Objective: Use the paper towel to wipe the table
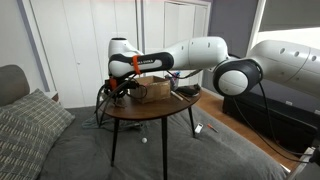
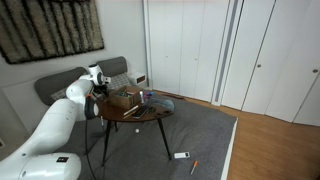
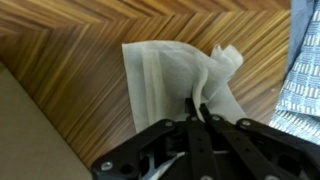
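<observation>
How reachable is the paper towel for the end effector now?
Likely yes: wrist view shows the end effector seemingly shut on a bunched edge of the paper towel, a fold of it between the fingertips, the rest flat on the table.

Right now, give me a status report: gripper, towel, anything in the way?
Status: gripper shut, pinching towel at its bunched edge. Rest of towel flat on table. One box also on table, may crowd the wipe.
</observation>
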Motion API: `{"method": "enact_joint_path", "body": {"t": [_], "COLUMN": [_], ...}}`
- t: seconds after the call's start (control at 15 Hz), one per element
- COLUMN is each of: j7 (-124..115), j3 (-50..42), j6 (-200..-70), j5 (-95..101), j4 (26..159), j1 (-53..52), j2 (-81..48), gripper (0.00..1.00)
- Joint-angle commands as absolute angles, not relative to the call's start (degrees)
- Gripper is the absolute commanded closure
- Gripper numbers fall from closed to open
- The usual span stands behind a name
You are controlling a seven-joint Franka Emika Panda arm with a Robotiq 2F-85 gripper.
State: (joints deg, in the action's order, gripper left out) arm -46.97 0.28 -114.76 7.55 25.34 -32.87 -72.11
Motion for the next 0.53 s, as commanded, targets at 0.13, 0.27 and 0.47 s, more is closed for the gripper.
{"method": "enact_joint_path", "body": {"t": [0.13, 0.27, 0.47], "j7": [-39.8, -39.0, -40.7], "j3": [3.9, 3.4, 1.6], "j6": [-110.7, -104.7, -95.8], "j5": [2.5, 2.3, 3.2], "j4": [27.3, 28.3, 28.4], "j1": [-33.6, -33.5, -32.9], "j2": [-70.4, -69.0, -67.9], "gripper": [1.0, 1.0, 1.0]}}
